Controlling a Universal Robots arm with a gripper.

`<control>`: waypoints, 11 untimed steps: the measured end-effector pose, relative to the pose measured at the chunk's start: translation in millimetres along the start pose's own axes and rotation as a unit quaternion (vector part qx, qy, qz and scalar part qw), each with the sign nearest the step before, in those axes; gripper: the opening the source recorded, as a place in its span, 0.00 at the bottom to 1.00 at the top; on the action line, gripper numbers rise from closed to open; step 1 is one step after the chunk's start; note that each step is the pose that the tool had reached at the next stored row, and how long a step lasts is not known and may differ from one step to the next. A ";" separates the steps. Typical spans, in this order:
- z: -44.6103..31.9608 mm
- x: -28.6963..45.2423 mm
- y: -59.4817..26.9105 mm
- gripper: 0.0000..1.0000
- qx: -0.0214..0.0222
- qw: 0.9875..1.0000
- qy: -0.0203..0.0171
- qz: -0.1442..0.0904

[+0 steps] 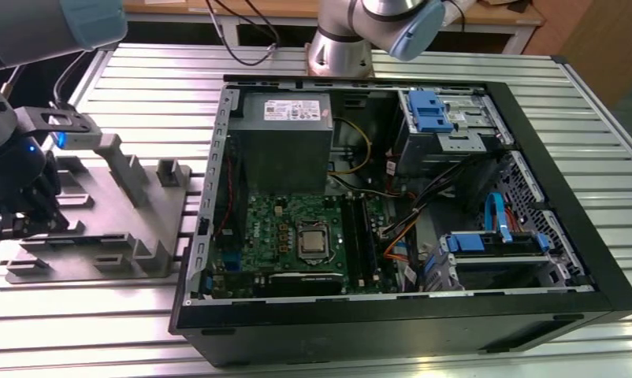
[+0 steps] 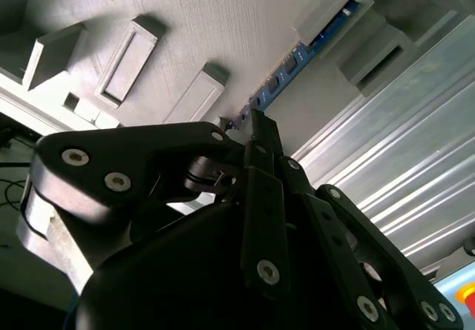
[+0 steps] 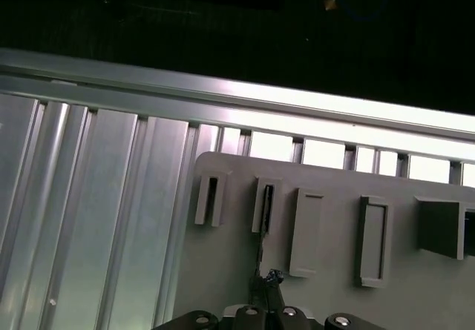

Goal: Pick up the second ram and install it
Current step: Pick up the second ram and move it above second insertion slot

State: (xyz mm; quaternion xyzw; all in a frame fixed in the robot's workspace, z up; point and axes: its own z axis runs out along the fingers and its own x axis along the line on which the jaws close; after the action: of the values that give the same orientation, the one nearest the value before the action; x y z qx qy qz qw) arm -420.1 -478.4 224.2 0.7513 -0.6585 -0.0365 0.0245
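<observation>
Claw (image 2: pixel 256 122), seemingly tight on second ram (image 2: pixel 295 57), over gray fixture (image 2: pixel 223 11).

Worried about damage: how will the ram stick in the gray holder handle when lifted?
The ram stick looks thin and flat, so probably light and stiff. Standing on edge in the gray holder, it may tip once freed.

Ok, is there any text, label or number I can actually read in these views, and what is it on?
No text can be quoted; none is legible.
Power supply label: printed, too small to read.
White sticker on the drive cage: too small to read.
Motherboard and processor: markings too small to read.
The second ram: no readable print.
</observation>
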 end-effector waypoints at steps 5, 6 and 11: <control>2.4 0.5 0.7 0.07 0.013 1.000 0.002 0.000; 3.1 0.6 0.6 0.07 0.013 1.000 0.002 0.000; 5.4 0.7 0.7 0.07 0.014 1.000 0.001 0.010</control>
State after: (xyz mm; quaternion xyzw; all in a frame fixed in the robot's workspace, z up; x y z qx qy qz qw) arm -421.1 -479.2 218.9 0.7447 -0.6667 -0.0264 0.0154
